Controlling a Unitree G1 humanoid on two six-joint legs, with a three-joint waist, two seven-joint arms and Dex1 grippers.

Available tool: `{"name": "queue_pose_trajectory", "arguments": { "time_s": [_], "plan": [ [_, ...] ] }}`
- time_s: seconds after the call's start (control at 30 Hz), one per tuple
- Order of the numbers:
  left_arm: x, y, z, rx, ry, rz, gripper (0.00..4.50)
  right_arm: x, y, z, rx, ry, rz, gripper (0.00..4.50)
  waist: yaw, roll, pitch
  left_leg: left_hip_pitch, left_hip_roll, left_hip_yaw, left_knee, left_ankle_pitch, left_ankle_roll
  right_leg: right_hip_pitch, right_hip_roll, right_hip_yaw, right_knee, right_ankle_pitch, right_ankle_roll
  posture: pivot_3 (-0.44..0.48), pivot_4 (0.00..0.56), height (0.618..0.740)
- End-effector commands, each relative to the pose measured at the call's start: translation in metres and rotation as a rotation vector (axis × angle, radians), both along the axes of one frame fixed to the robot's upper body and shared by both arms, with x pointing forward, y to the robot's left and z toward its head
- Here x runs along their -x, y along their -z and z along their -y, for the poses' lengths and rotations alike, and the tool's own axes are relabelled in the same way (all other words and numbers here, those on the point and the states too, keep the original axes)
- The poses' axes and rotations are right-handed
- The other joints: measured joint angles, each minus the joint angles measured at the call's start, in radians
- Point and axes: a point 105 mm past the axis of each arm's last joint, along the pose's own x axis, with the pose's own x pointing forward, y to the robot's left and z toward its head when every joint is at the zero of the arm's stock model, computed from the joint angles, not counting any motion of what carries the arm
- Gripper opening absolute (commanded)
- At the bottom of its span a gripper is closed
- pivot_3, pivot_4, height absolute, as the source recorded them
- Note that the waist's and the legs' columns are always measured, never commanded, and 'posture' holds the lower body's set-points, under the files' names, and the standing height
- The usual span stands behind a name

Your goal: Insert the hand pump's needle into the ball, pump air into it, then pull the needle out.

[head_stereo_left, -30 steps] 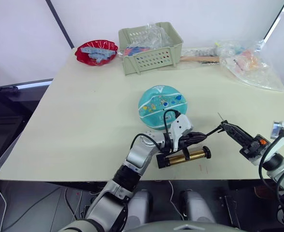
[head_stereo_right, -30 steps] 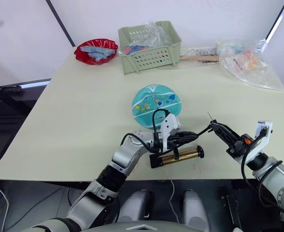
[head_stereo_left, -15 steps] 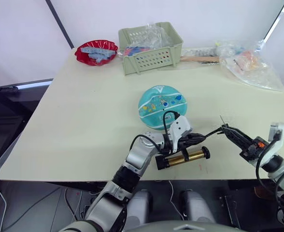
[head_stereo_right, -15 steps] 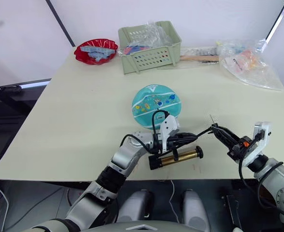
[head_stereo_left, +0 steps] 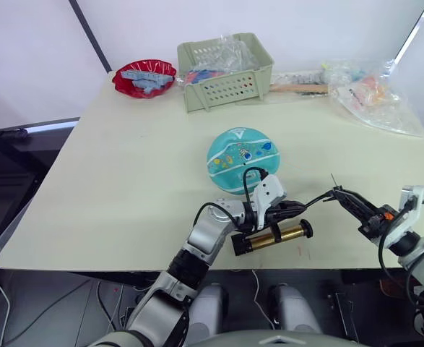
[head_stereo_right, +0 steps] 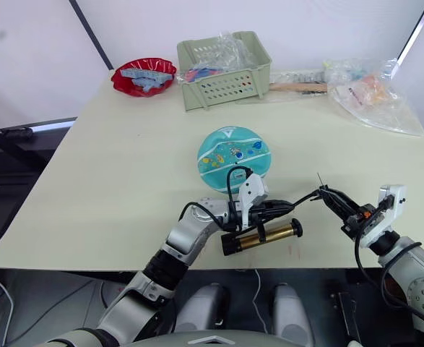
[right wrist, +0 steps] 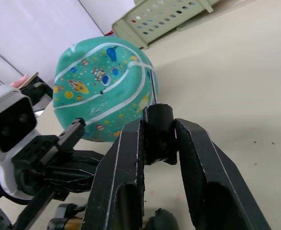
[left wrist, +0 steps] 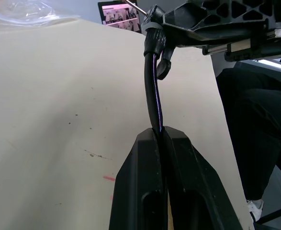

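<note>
Near the table's [head_stereo_left: 118, 181] front edge: left gripper [head_stereo_left: 292, 207] reaching in low from the left, clenched on the thin black hose [left wrist: 153, 96] right above the hand pump [head_stereo_left: 273, 237], which lies flat on its side. Right gripper [head_stereo_left: 342, 196] coming in from the right, fingers clamped on the black fitting [right wrist: 158, 132], needle [head_stereo_left: 333, 179] sticking up and away, clear of the ball [head_stereo_left: 242, 160]. Ball sits just beyond the pump, mid-table. Green basket [head_stereo_left: 226, 72] and red bowl [head_stereo_left: 144, 77] way at the far side. No readable writing anywhere.
</note>
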Motion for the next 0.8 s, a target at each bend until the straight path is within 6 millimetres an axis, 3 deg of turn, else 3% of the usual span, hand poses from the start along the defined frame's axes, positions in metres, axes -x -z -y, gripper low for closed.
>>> {"name": "queue_pose_trajectory", "arguments": {
  "time_s": [0.03, 0.8],
  "plan": [
    [0.0071, -0.0157, 0.0088, 0.05, 0.05, 0.052, 0.0, -0.0003, -0.0069, 0.0008, -0.003, 0.003, 0.033, 1.05, 0.0, 0.0, 0.0, 0.0, 0.0, 0.0, 0.0, 0.0, 0.0, 0.0, 0.0, 0.0, 0.0, 0.0, 0.0, 0.0, 0.15, 0.74],
    [0.0064, -0.0133, 0.0091, 0.045, 0.044, 0.059, 0.0, 0.0025, -0.0077, -0.0058, -0.052, -0.035, 0.015, 1.05, 0.0, 0.0, 0.0, 0.0, 0.0, 0.0, 0.0, 0.0, 0.0, 0.0, 0.0, 0.0, 0.0, 0.0, 0.0, 0.0, 0.15, 0.74]
  ]
}}
